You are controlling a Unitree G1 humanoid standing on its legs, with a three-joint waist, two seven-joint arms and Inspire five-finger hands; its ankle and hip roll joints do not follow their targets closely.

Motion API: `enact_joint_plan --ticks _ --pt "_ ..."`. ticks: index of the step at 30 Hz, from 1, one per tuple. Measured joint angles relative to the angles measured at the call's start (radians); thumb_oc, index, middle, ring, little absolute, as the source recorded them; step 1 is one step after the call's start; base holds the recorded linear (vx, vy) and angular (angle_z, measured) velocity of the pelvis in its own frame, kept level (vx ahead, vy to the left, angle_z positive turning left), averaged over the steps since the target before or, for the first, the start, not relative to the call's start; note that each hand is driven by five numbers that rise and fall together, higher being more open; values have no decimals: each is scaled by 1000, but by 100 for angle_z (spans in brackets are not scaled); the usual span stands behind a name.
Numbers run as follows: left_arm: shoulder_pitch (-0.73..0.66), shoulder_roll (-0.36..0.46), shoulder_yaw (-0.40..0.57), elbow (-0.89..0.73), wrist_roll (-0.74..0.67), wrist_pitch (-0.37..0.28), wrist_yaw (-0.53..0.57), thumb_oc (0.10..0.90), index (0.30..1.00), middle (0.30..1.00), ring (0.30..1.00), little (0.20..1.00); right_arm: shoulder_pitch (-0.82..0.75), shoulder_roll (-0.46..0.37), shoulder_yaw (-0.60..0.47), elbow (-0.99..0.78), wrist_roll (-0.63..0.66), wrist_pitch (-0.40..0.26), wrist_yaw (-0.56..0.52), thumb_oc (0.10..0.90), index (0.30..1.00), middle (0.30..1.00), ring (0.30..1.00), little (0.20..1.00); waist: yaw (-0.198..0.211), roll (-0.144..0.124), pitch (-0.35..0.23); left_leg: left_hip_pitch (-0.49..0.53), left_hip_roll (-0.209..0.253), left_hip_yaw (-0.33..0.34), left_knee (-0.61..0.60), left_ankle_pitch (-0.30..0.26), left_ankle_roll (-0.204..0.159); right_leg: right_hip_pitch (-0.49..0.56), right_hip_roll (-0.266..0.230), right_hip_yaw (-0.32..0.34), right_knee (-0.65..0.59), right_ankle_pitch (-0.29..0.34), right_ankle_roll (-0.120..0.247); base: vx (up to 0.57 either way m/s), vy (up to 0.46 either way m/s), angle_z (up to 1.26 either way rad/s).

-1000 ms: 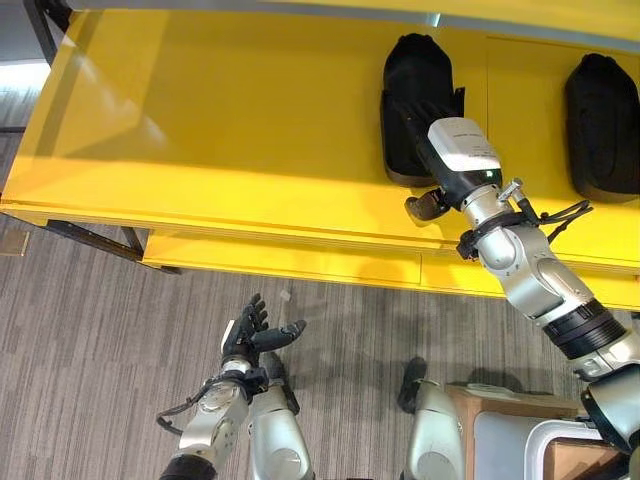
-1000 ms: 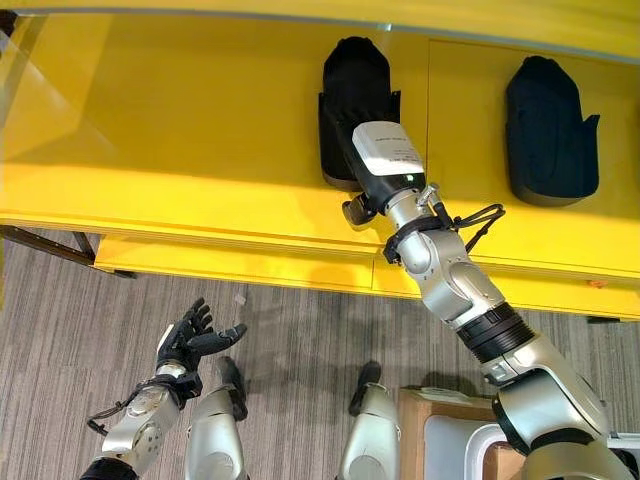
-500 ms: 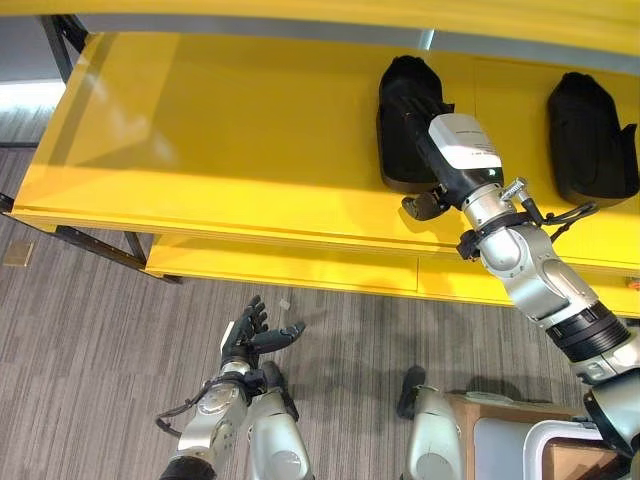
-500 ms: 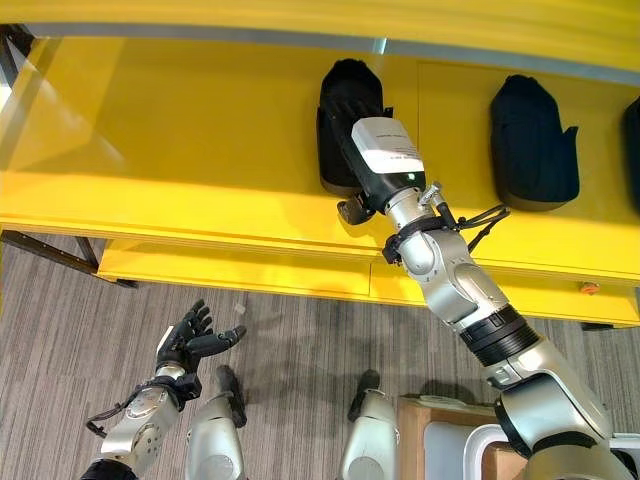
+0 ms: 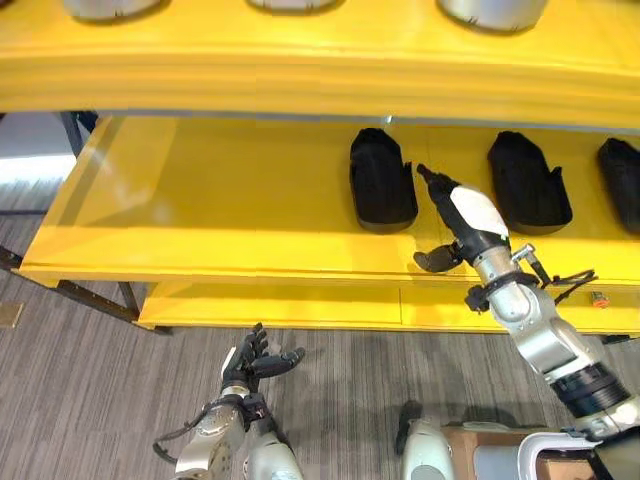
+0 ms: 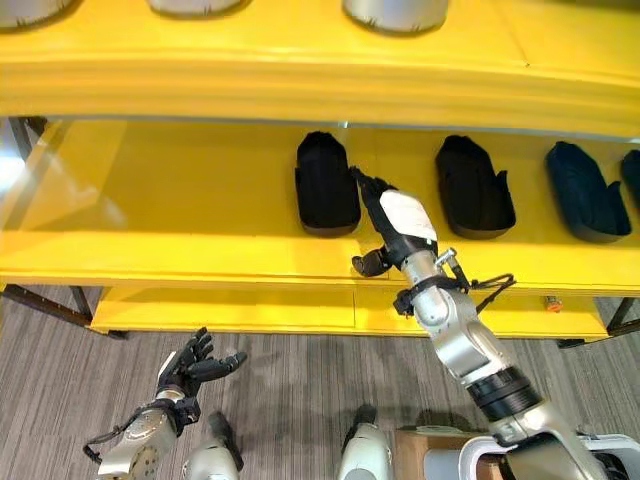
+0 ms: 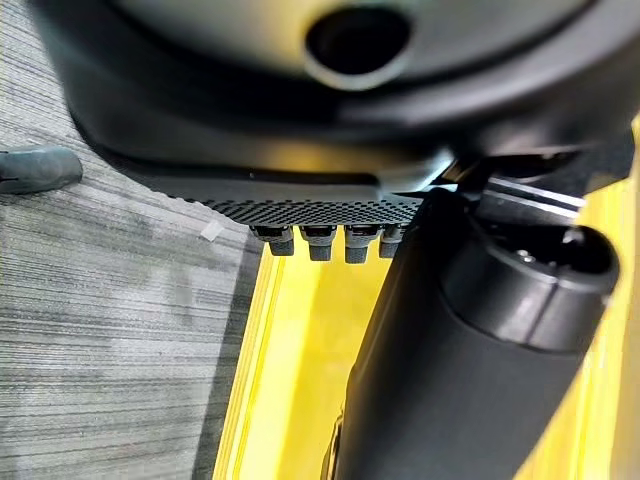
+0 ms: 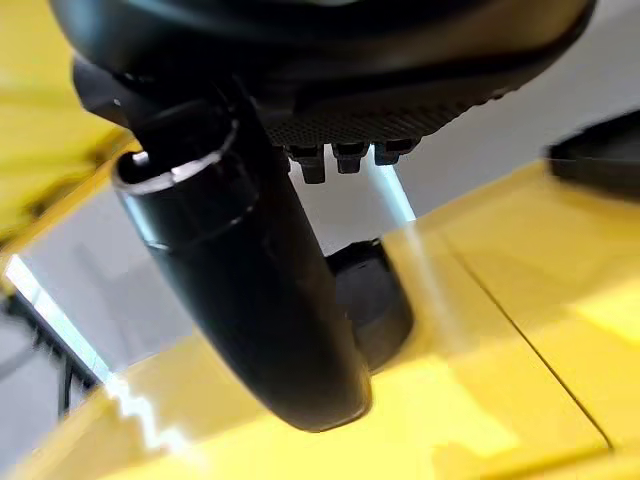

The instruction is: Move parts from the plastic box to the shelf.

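A black moulded part (image 5: 382, 180) lies on the middle board of the yellow shelf (image 5: 200, 200). My right hand (image 5: 465, 215) hovers just to the right of it, fingers straight and open, thumb (image 8: 250, 280) sticking out, holding nothing. The right wrist view looks past that thumb at the same black part (image 8: 375, 300). My left hand (image 5: 250, 355) hangs low over the floor in front of the shelf, open and empty.
Three more black parts (image 5: 527, 183) (image 5: 620, 172) lie to the right on the same board. Silver round objects (image 5: 490, 10) stand on the shelf board above. The left half of the middle board is bare. A grey striped floor (image 5: 80, 380) lies below.
The camera has tilted up, so the upper shelf board now shows. My right hand has drawn back off the black part and to its right. The left hand has stayed in place.
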Motion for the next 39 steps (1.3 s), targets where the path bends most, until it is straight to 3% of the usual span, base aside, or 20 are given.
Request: enact_joint_plan --ticks 2,4,5,17,19,25,29,31,32,35,36,37,39 --pt "-10 -3 -5 -1 2 2 -3 900 1000 1000 1000 1000 37 7 -19 -5 9 -7 4 900 1000 1000 1000 1000 -14 2 -9 5 -3 10 -5 5 1 5 1 2 -18 13 3 39 10 -4" --pt "27 -9 -1 -2 31 6 -6 900 1000 1000 1000 1000 200 63 -120 -54 74 -37 15 900 1000 1000 1000 1000 -28 1 -42 42 -8 25 -31 5 0 37 5 5 -46 18 9 24 12 -10" --pt "29 -7 -2 -1 31 7 -6 900 1000 1000 1000 1000 222 57 -132 -53 81 -35 16 900 1000 1000 1000 1000 -47 1 -50 44 -9 29 -35 6 -2 38 6 5 -56 23 8 24 13 -16" --pt "74 -46 0 -1 47 23 -30 900 1000 1000 1000 1000 503 60 -331 -65 126 -44 18 900 1000 1000 1000 1000 -102 15 -112 110 -15 68 -97 23 -12 70 23 29 -109 38 8 9 16 -7" --pt "83 -46 5 -1 47 23 -31 900 1000 1000 1000 1000 573 107 -397 -76 143 -48 18 900 1000 1000 1000 1000 -122 14 -127 119 -22 77 -118 33 -13 73 24 34 -127 45 16 3 39 -7" --pt "107 -49 14 1 46 23 -30 900 1000 1000 1000 1000 665 145 -440 -77 173 -71 17 900 1000 1000 1000 1000 -163 9 -146 161 -23 115 -149 32 -26 88 38 62 -165 62 21 30 41 -17" --pt "110 -56 16 0 46 22 -31 900 1000 1000 1000 1000 742 219 -506 -77 205 -86 17 900 1000 1000 1000 1000 -186 -4 -169 158 -26 141 -147 32 -27 63 42 90 -173 70 22 -82 86 -20" --pt "85 -53 3 -4 46 20 -30 900 1000 1000 1000 1000 753 229 -540 -76 236 -91 -2 900 1000 1000 1000 1000 -206 -20 -158 75 -18 143 -44 -8 -17 8 27 111 -169 90 29 -158 99 -17" --pt "73 -50 1 -8 46 20 -29 900 1000 1000 1000 1000 743 229 -547 -76 241 -92 -9 900 1000 1000 1000 1000 -213 -14 -153 46 -17 139 -8 -21 -10 -5 20 114 -166 111 26 -100 144 -2" --pt "22 -30 -24 -16 46 18 -14 900 1000 1000 1000 1000 719 233 -552 -73 241 -97 -23 900 1000 1000 1000 1000 -236 -47 -93 -6 -8 139 111 -85 -7 -25 12 142 -185 135 36 -76 142 -13" --pt "-8 -5 -45 -32 46 18 -6 900 1000 1000 1000 1000 678 238 -550 -73 241 -103 -31 900 1000 1000 1000 1000 -239 -38 -71 -49 12 137 189 -134 2 -39 8 151 -193 143 39 -108 89 -31" --pt "-52 12 -55 -56 47 17 -7 900 1000 1000 1000 1000 657 248 -553 -77 241 -105 -38 900 1000 1000 1000 1000 -258 -53 -24 -82 21 145 255 -174 16 -42 5 175 -218 158 47 -193 162 -24" --pt "-99 19 -57 -76 47 12 4 900 1000 1000 1000 1000 651 262 -554 -77 241 -106 -52 900 1000 1000 1000 1000 -278 -78 13 -138 24 138 339 -214 37 -65 -4 181 -231 160 47 -152 150 -11"
